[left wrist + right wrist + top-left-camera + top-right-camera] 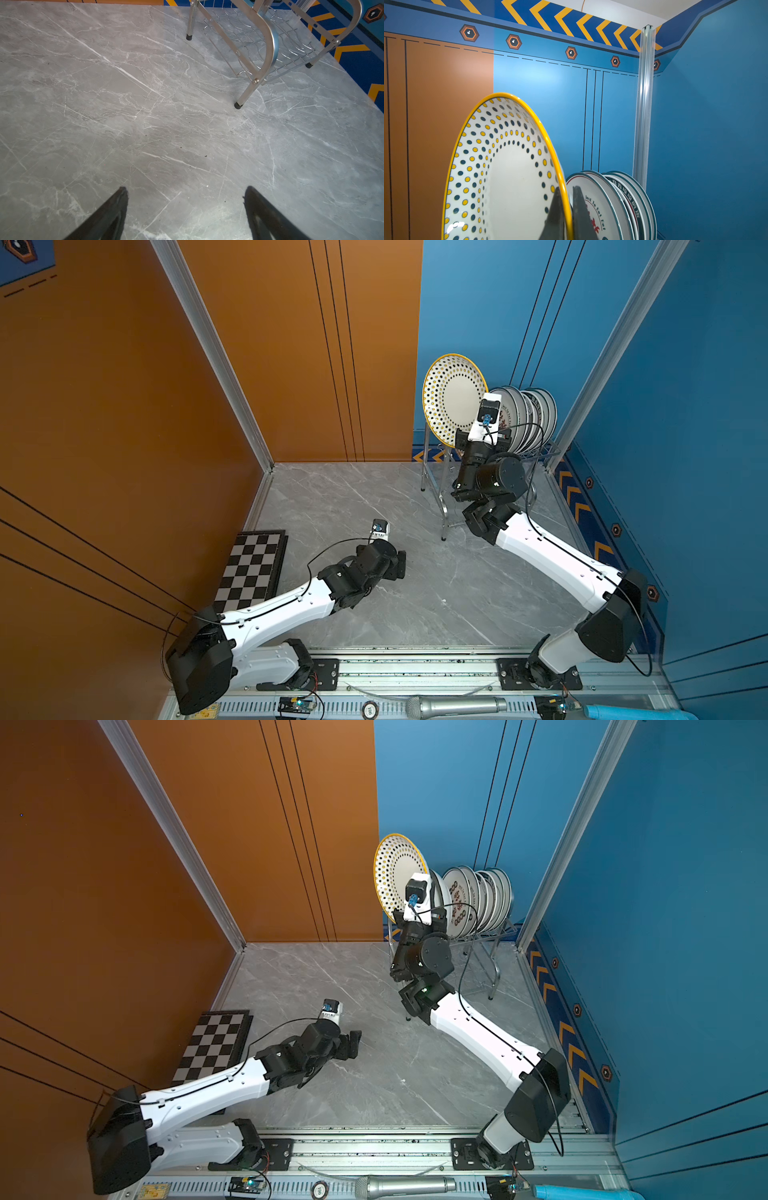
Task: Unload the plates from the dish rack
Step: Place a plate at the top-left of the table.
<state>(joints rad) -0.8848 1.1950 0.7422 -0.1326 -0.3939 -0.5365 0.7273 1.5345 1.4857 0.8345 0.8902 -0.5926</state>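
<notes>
A white plate with a yellow rim and rings of dark and yellow dots (451, 398) (395, 873) (508, 176) stands on edge at the left end of the steel dish rack (434, 485) (494, 952). It rises above the other plates. My right gripper (568, 190) is shut on its rim, one finger on each face. Several dark-banded plates (528, 418) (478, 903) (610, 207) stand in the rack's upper slots behind it. I cannot tell whether the dotted plate's lower edge still rests in the rack. My left gripper (185, 191) (397, 564) hangs open and holding nothing over the marble tabletop, well short of the rack.
The rack's lower wire shelf (259, 41) holds nothing. A black-and-white chequered board (253, 568) lies by the orange wall at the left. A microphone (453, 705) lies on the front rail. Blue walls close in behind and to the right of the rack.
</notes>
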